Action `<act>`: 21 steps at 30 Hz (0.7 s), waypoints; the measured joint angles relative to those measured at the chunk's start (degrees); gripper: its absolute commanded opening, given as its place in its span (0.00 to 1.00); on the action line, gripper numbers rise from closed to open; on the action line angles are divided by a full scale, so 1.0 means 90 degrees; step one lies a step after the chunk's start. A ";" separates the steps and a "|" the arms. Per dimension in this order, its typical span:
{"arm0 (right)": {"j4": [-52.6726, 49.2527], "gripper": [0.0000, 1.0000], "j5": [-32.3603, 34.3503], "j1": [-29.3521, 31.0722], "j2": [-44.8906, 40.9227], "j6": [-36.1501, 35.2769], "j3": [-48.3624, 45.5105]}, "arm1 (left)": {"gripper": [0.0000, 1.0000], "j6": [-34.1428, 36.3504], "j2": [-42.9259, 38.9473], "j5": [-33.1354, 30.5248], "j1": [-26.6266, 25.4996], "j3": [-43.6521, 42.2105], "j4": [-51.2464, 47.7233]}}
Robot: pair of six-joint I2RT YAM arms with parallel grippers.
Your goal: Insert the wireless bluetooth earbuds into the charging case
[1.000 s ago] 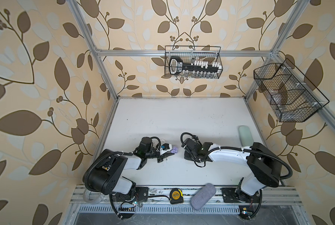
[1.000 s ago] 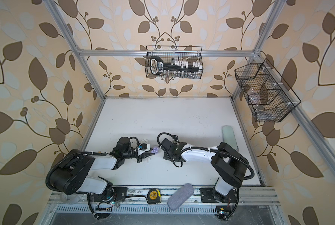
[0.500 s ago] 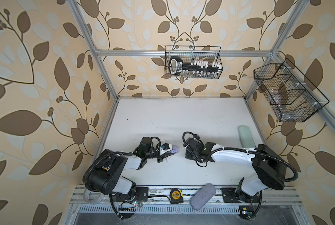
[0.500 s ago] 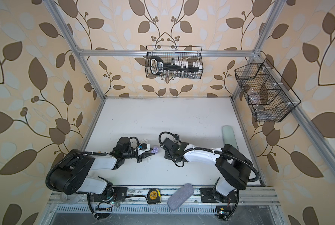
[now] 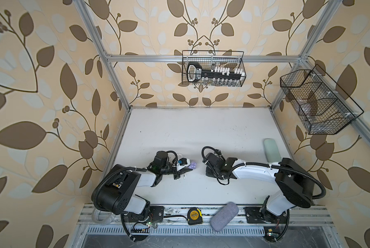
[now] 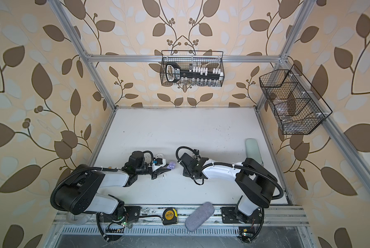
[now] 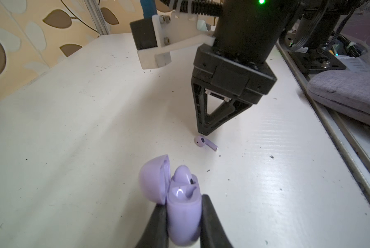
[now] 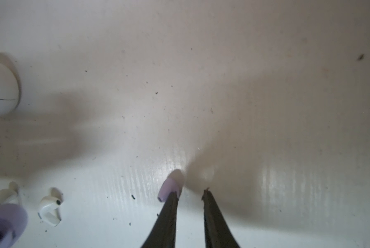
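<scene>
Fingers of the left pincer (image 7: 183, 203) are clamped on the lavender charging case (image 7: 184, 219), lid flipped open, with a docked earbud (image 7: 185, 175) inside. Out past its tips the loose lavender earbud (image 7: 203, 143) lies flat on the table (image 7: 72, 150), at the tips of the right pincer (image 8: 189, 192), snug against one finger's outer side. Those jaws sit barely apart, nothing between them.

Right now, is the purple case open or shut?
Open. The purple case has its lid hinged back, and one earbud sits inside.
</scene>
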 measured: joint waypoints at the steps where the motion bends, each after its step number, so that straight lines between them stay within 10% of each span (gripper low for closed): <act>1: 0.0005 0.24 -0.0002 0.0000 0.0032 -0.0002 0.0000 | 0.00 0.0000 0.0000 0.0000 0.0000 0.0000 0.0000; 21: 0.0070 0.24 -0.0024 0.0075 0.0085 -0.0051 0.0199 | 0.00 0.0000 0.0000 0.0002 0.0000 0.0022 -0.0002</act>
